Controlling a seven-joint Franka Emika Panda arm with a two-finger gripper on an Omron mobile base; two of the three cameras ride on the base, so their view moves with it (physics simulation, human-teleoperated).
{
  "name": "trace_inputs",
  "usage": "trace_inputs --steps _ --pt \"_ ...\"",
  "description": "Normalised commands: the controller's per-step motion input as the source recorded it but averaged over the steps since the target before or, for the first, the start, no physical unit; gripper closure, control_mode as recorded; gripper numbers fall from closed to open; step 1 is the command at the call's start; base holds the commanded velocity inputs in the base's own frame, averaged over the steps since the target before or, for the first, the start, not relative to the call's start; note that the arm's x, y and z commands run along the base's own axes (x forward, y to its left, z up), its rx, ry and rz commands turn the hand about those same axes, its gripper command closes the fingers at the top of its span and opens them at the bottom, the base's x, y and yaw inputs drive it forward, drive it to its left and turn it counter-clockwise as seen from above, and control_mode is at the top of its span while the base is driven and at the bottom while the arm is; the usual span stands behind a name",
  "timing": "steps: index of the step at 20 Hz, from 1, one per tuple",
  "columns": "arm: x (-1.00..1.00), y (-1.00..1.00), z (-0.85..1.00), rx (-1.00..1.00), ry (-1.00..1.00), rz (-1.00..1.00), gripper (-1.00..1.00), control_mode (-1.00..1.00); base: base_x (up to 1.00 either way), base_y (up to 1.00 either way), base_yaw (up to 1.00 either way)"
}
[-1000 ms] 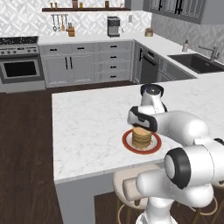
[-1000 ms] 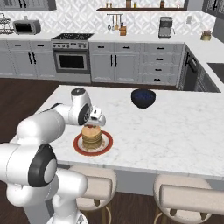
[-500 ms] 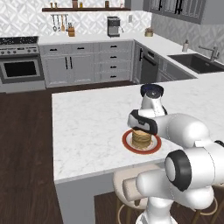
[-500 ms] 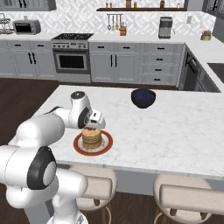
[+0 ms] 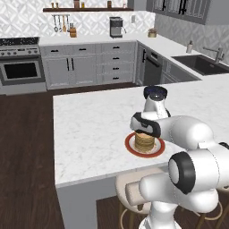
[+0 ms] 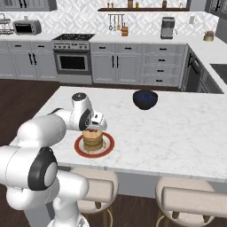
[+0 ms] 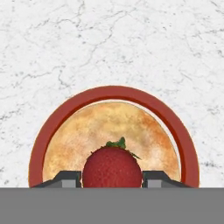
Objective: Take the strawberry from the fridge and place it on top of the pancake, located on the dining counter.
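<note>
My end effector [image 7: 112, 177] hangs right over the stack of flat round tan pancakes [image 7: 74, 140] on the red-rimmed round plate [image 7: 57, 118], w/ the red strawberry w/ green leaf top [image 7: 112, 168] sitting between my two dark finger tips. Can't tell if I'm clamping the berry or have let go; tips sit v. close to its sides. Plate rests on the white marble-patterned surface [image 5: 89, 129], near its front edge. Dark blue bowl [image 6: 145, 99] stands well apart, farther back.
</note>
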Motion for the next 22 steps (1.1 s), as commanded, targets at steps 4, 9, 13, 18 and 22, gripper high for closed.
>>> trace_inputs --steps 4,9,13,18,22 --pt "-0.02 0.0 0.0 0.0 0.0 0.0 -1.0 -1.0 0.0 0.0 0.0" --pt "-0.02 0.0 0.1 0.0 -0.01 0.0 -1.0 -1.0 0.0 0.0 0.0" --pt "-0.14 0.01 0.54 -0.08 -0.09 0.0 -1.0 -1.0 0.0 0.0 0.0" --pt "-0.65 0.2 0.7 -0.1 -0.1 0.0 -1.0 -1.0 0.0 0.0 0.0" --pt "-1.0 0.62 0.23 -0.04 -0.02 0.07 -1.0 -1.0 0.0 0.0 0.0"
